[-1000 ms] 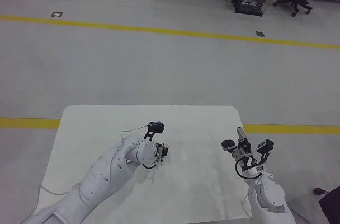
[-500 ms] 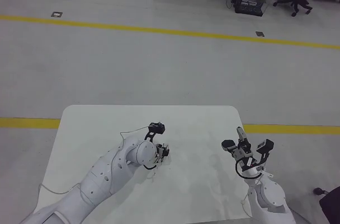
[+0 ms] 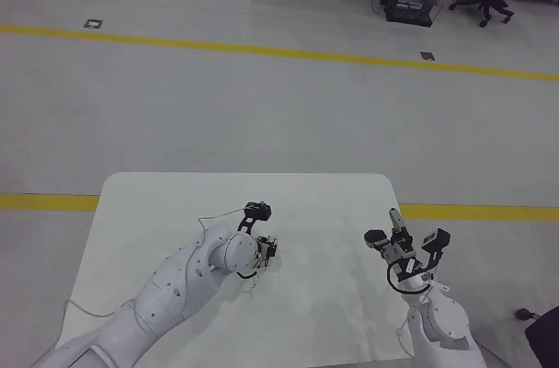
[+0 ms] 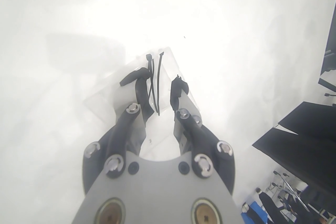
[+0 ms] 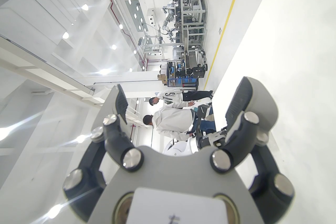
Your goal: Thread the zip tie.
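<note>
At the centre of the left wrist view, thin black zip ties lie in a clear tray. The left gripper stands over them, fingers spread, holding nothing. The ties are probably light, springy and slippery, so mid-strap seems the best hold. The right gripper is spread wide and also holds nothing.

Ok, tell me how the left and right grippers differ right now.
The left gripper is low over the table; the right gripper is raised, facing the room. The left gripper straddles black zip ties in a clear tray; the right gripper holds nothing. Both are open.
</note>
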You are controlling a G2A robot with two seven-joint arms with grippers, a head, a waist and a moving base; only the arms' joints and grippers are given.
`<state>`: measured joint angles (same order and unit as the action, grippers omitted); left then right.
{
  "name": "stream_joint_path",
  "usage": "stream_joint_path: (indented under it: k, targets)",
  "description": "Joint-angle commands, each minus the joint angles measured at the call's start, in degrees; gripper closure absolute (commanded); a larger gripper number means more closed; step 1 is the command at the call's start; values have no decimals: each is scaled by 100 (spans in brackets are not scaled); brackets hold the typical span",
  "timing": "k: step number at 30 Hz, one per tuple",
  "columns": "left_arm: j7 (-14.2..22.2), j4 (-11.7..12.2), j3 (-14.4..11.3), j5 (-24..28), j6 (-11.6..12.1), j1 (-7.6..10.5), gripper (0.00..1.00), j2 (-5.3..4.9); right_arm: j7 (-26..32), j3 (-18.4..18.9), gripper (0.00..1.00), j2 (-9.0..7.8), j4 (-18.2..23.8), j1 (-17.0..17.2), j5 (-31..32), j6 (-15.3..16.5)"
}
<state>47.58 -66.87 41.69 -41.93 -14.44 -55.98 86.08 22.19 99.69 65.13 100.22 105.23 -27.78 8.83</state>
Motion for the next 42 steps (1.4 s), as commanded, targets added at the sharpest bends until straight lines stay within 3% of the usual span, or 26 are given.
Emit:
stream_joint_path:
  k: [1, 19, 23, 25, 36, 39, 42]
  targets:
    - [-17, 25, -13, 17, -4, 9, 81, 2, 1, 0, 0, 0, 0, 0, 0, 0]
    - [-127, 75, -84, 105, -36, 36, 82, -16, 1, 0, 0, 0, 0, 0, 0, 0]
    - [-113, 69, -93, 114, -49, 42, 89, -25, 1, 0, 0, 0, 0, 0, 0, 0]
    - [-105, 51, -98, 118, -57, 43, 100, -30, 1, 0, 0, 0, 0, 0, 0, 0]
    - [-35, -211, -61, 77, -94, -14, 100, -97, 1, 0, 0, 0, 0, 0, 0, 0]
    - [-2, -170, -74, 52, -81, -20, 100, -110, 1, 0, 0, 0, 0, 0, 0, 0]
    - [8, -121, -108, 56, -54, -11, 73, -110, 1, 0, 0, 0, 0, 0, 0, 0]
